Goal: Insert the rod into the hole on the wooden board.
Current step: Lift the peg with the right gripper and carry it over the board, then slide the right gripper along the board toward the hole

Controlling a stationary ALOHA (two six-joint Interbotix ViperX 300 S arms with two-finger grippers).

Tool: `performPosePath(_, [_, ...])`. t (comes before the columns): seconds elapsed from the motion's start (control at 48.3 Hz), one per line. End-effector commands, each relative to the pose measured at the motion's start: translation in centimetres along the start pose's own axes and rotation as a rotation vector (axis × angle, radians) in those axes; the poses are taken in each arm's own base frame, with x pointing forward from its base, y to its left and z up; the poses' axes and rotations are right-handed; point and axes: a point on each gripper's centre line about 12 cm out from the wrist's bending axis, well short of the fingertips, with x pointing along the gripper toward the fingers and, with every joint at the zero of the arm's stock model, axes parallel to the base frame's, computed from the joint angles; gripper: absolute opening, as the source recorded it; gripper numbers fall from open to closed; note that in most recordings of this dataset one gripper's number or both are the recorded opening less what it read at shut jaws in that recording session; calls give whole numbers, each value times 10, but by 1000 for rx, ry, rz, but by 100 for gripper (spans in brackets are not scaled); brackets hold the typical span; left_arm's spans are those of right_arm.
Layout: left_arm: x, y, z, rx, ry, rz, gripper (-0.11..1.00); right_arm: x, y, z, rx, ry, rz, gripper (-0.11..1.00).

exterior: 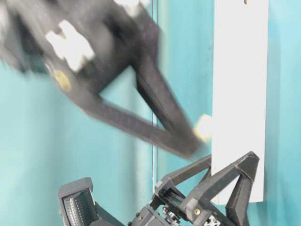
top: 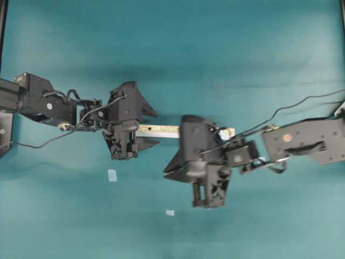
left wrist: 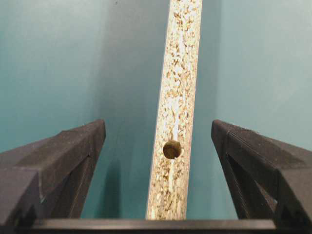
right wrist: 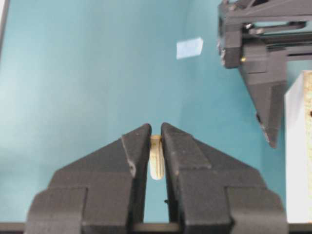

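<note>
Rod [right wrist: 155, 157] in right end effector [right wrist: 155, 134] (pinched)

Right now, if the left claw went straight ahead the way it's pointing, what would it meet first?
Probably the wooden board: the open left claw straddles it, fingers apart from it on both sides, the hole between them. Depth is unclear.

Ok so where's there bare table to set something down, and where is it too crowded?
Free: the teal mat above the wooden board and both arms, and the strip below, around the two tape squares. Crowded: the middle band, where the open left gripper straddles the board and the right gripper, holding the rod, hangs beside it.
</note>
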Motion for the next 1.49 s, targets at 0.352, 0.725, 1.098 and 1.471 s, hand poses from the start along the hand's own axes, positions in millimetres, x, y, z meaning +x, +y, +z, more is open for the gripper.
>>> performPosePath(0.352, [1, -2, 21, 28, -63, -6, 99, -53, -25, 5, 3, -209, 60, 10])
performPosePath(0.725, [1, -2, 21, 39, -63, -5, 99, -64, -47, -10, -24, -283, 63, 10])
performPosePath(1.098, [22, -6, 22, 45, -49, -11, 99, -65, -56, -11, -22, -289, 43, 10])
performPosePath(1.471, [20, -7, 20, 49, -46, -13, 74, -68, -60, -29, -18, -276, 49, 10])
